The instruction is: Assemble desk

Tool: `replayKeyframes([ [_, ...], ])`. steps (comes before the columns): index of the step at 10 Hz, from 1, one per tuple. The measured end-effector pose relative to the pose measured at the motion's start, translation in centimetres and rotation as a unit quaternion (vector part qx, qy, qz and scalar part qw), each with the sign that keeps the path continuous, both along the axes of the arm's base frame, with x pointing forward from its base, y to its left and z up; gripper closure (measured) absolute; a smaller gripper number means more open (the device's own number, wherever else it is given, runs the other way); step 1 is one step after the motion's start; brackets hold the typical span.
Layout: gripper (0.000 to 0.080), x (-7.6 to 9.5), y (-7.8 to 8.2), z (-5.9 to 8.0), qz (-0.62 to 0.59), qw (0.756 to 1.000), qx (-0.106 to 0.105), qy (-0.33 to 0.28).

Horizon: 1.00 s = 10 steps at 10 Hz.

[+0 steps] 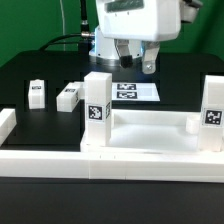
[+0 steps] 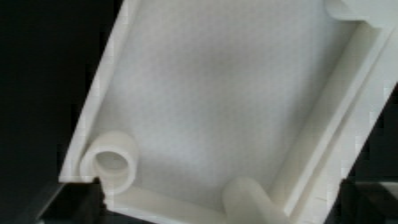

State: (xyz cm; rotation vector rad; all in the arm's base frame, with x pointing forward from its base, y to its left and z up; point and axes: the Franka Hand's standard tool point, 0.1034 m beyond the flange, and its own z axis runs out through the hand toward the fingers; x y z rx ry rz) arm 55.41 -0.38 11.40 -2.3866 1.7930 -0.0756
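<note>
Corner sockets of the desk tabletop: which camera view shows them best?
The wrist view: it looks into the tabletop, one round corner socket plainly empty. The exterior view shows the tabletop side-on, two legs upright at its ends, sockets hidden.

In the exterior view we see the lower end of the arm: a pale grey-white hand housing (image 1: 135, 18), boxy with rounded corners, with a darker greenish-grey panel across its upper face. Beneath it the gripper (image 1: 135, 60) ends in two slim fingers (image 1: 148, 63), mostly metallic grey. On the exterior view's left of the housing and behind it stands the arm's base. A thin black cable (image 1: 68, 40) loops away from that side. In the wrist view we catch two dark grey fingertips (image 2: 68, 205), blunt, square-edged and matte.
</note>
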Motion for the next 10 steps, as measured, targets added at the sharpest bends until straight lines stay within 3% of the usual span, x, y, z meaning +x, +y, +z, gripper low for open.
replayKeyframes([
  [5,0.0151,-0.4,0.1,-0.5,-0.118,0.992,0.029,0.021],
  [8,0.0151,-1.8,-0.6,-3.1,-0.149,0.987,0.034,0.041],
  [10,0.0151,-2.1,-0.8,-3.9,-0.149,0.988,0.028,0.042],
])
